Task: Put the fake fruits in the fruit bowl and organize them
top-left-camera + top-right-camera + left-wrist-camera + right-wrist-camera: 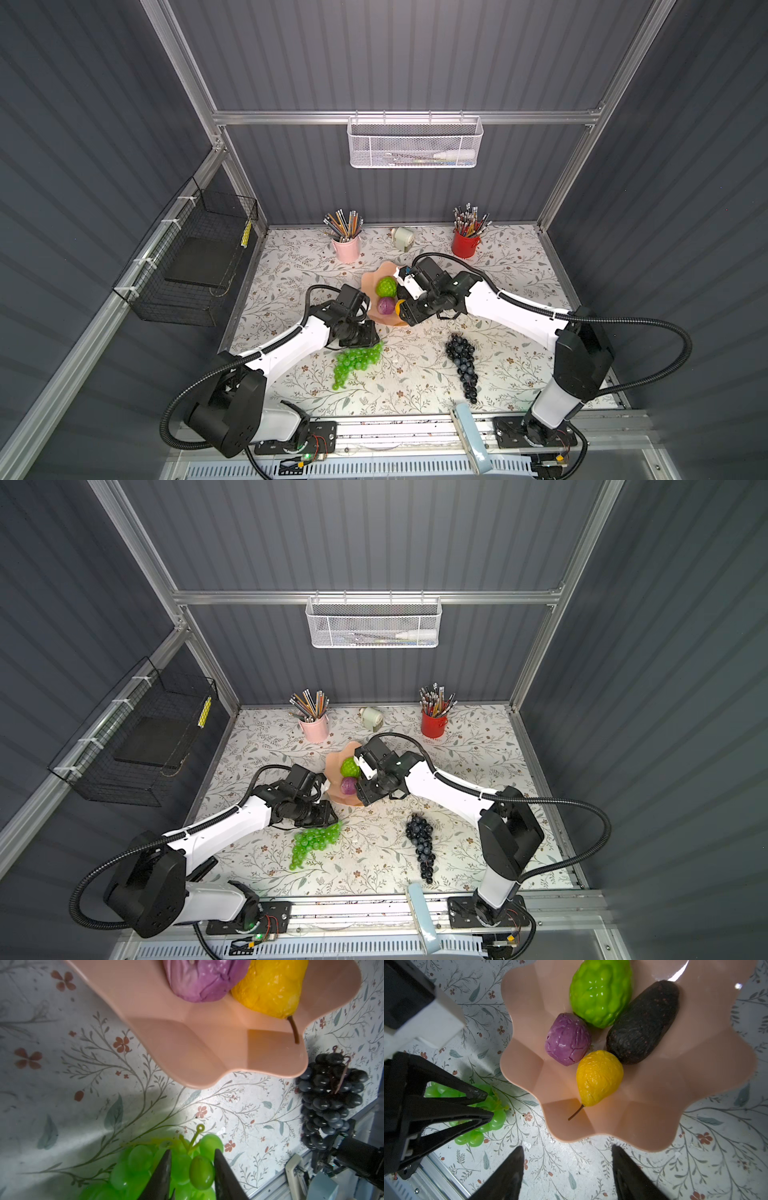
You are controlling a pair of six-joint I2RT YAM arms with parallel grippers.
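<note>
4 of 6 fake fruits (600, 1078) sit in the fruit bowl (654, 1105); green grape bunch (357, 361) and dark grape bunch (461, 365) lie on the table (415, 395). left pincer (192, 1150), part-spread, straddles the green; right pincer (567, 1147) spread, empty.

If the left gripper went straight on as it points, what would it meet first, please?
The left gripper would probably meet the green grape bunch, lying between its fingers; depth unclear.
</note>
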